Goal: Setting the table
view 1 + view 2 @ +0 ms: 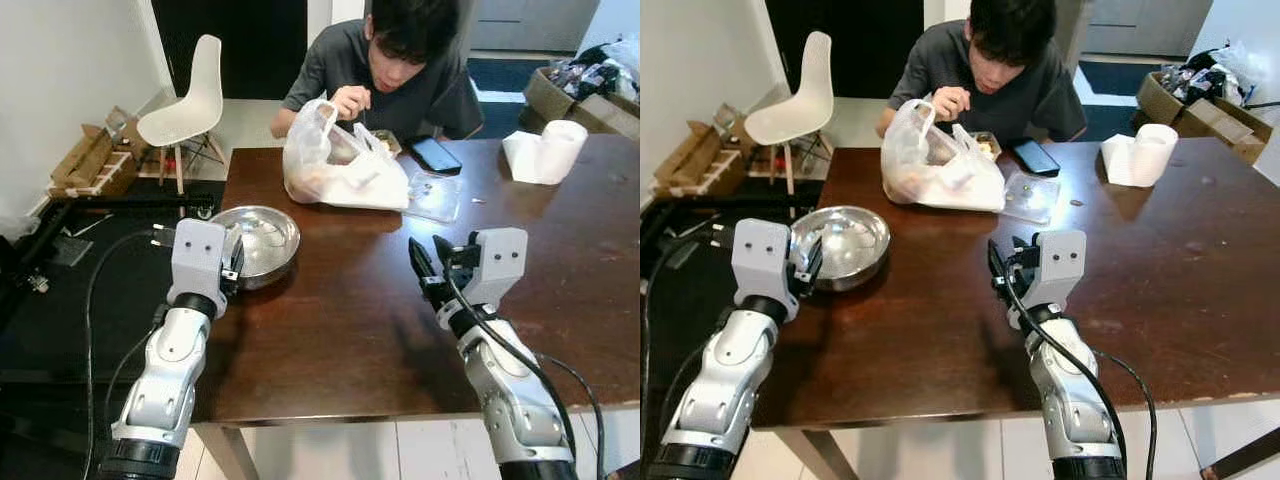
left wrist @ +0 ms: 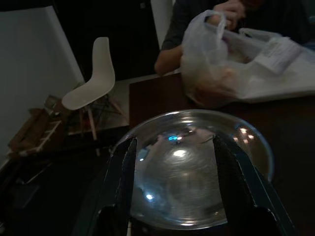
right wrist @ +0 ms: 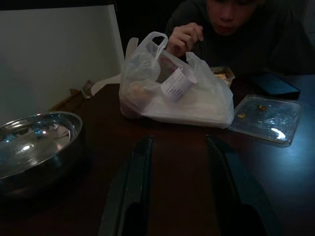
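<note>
Both my grippers are spread wide and hold nothing. My left gripper (image 2: 173, 162) hangs just over the near rim of the steel bowl (image 1: 262, 240), with its fingers (image 2: 122, 172) on either side of the hollow; I cannot tell if they touch the metal. The bowl sits near the left edge of the brown table (image 1: 350, 330). My right gripper (image 3: 179, 182) hovers over bare wood, well apart from the white plastic bag (image 1: 340, 165) and the clear lid (image 1: 435, 195). Behind the bag, a person (image 1: 400, 60) sits and eats.

Dark wood table (image 1: 340, 330) — white chair (image 1: 190, 105) beside a pale wall (image 1: 60, 90).
</note>
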`<state>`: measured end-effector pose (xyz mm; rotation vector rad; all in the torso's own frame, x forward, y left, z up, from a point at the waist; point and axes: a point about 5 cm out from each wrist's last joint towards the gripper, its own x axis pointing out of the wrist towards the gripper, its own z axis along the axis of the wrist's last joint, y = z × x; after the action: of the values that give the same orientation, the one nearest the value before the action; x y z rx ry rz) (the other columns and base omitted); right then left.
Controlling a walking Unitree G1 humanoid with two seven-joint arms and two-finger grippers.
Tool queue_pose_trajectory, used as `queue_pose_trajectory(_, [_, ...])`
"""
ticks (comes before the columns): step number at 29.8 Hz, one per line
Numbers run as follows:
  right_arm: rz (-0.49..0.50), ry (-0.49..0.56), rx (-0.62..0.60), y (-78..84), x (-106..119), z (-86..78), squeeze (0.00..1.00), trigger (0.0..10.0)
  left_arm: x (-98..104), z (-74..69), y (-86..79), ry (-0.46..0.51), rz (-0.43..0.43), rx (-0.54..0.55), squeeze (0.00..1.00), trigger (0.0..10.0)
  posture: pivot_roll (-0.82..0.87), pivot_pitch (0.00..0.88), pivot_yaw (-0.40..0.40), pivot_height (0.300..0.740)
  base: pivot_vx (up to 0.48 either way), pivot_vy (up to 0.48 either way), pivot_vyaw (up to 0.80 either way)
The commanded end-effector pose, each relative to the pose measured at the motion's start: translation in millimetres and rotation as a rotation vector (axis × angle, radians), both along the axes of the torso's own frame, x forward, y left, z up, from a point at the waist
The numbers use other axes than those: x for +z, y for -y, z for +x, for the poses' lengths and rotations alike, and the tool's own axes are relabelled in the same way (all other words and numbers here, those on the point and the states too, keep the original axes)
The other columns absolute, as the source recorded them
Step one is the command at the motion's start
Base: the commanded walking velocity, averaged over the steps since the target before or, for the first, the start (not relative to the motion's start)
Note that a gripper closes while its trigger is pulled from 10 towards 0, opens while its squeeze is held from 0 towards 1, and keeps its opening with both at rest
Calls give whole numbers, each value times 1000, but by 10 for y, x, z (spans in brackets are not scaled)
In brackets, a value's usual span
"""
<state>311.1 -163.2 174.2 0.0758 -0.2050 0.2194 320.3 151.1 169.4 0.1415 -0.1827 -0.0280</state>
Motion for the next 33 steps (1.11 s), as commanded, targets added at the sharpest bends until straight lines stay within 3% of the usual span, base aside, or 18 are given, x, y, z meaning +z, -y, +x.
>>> queue_pose_trajectory(1, [9, -36, 51, -67, -49, -4, 0, 10000, -31, -7, -30, -28, 16, 0, 0, 10000, -84, 0, 115, 740, 0, 0, 0])
queue_pose_trajectory(5, [16, -61, 104, -138, -64, 22, 0, 10000, -14, 19, -46, -42, 70, -34, 0, 10000, -79, 0, 117, 740, 0, 0, 0])
queue_pose_trajectory(7, [39, -67, 140, -179, -42, 60, 0, 10000, 23, 80, -76, -54, 173, -67, 0, 10000, -66, 0, 123, 740, 0, 0, 0])
queue_pose_trajectory(8, [39, -67, 140, -179, -42, 60, 0, 10000, 23, 80, -76, -54, 173, -67, 0, 10000, -66, 0, 123, 740, 0, 0, 0])
queue_pose_trajectory(9, [46, -60, 162, -215, -8, 75, 0, 10000, 53, 170, -95, -75, 246, -78, 0, 10000, -58, 0, 126, 740, 0, 0, 0])
queue_pose_trajectory(12, [41, -53, 176, -247, 15, 81, 0, 10000, 93, 260, -89, -87, 276, -95, 0, 10000, -55, 0, 130, 740, 0, 0, 0])
queue_pose_trajectory(15, [44, -41, 186, -297, 52, 81, 0, 10000, 187, 465, -25, -103, 417, -117, 0, 10000, -54, 0, 138, 740, 0, 0, 0])
queue_pose_trajectory(17, [39, -23, 191, -326, 95, 49, 0, 10000, 290, 663, 36, -121, 583, -143, 0, 10000, -65, 0, 150, 740, 0, 0, 0])
queue_pose_trajectory(19, [38, -16, 193, -337, 116, 26, 0, 10000, 333, 760, 47, -169, 642, -170, 0, 10000, -67, 0, 154, 740, 0, 0, 0])
queue_pose_trajectory(20, [38, -16, 193, -337, 116, 26, 0, 10000, 333, 760, 47, -169, 642, -170, 0, 10000, -67, 0, 154, 740, 0, 0, 0])
queue_pose_trajectory(25, [47, -10, 155, -272, 126, -56, 0, 10000, 308, 870, 28, -272, 830, -218, 0, 10000, -87, 10, 179, 740, 0, 0, 0])
queue_pose_trajectory(26, [47, -10, 155, -272, 126, -56, 0, 10000, 308, 870, 28, -272, 830, -218, 0, 10000, -87, 10, 179, 740, 0, 0, 0])
queue_pose_trajectory(30, [50, -17, 131, -221, 109, -104, 0, 10000, 241, 871, -58, -332, 965, -250, 0, 10000, -102, 26, 189, 740, 0, 0, 0])
queue_pose_trajectory(33, [50, -23, 119, -192, 93, -127, 0, 10000, 202, 865, -131, -370, 1002, -267, 0, 10000, -101, 28, 187, 740, 0, 0, 0])
